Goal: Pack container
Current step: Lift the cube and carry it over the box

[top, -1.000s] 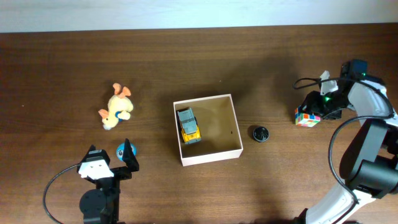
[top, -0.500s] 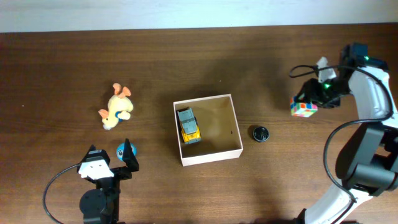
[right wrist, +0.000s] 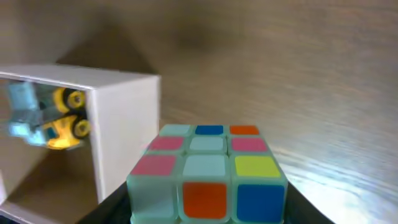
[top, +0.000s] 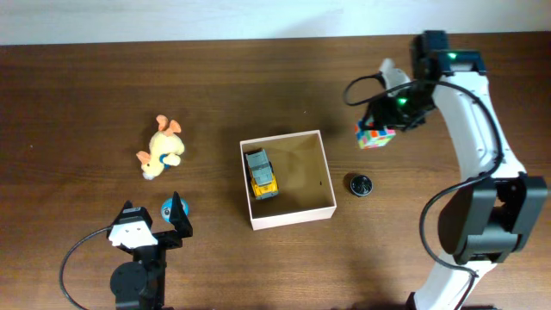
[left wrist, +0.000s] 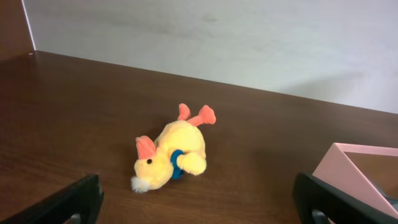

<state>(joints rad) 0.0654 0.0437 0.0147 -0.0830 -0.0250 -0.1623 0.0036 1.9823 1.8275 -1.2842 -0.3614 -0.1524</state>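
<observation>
The container (top: 290, 218) is a square shallow box with white walls and a tan inside at the table's middle. A yellow and grey toy truck (top: 261, 173) lies in its left half. My right gripper (top: 379, 131) is shut on a colourful puzzle cube (top: 375, 137) and holds it above the table, just right of the container's far right corner. The right wrist view shows the cube (right wrist: 208, 171) between the jaws, with the container (right wrist: 124, 118) and truck (right wrist: 53, 118) to the left. My left gripper (top: 155, 221) is open and empty at the front left.
A yellow plush duck (top: 161, 147) lies left of the container, also in the left wrist view (left wrist: 169, 152). A small blue object (top: 169, 207) sits by my left gripper. A black round object (top: 360, 184) lies right of the container.
My right gripper has lifted the puzzle cube from the far right of the table and carried it left towards the container. The left arm has not moved.
</observation>
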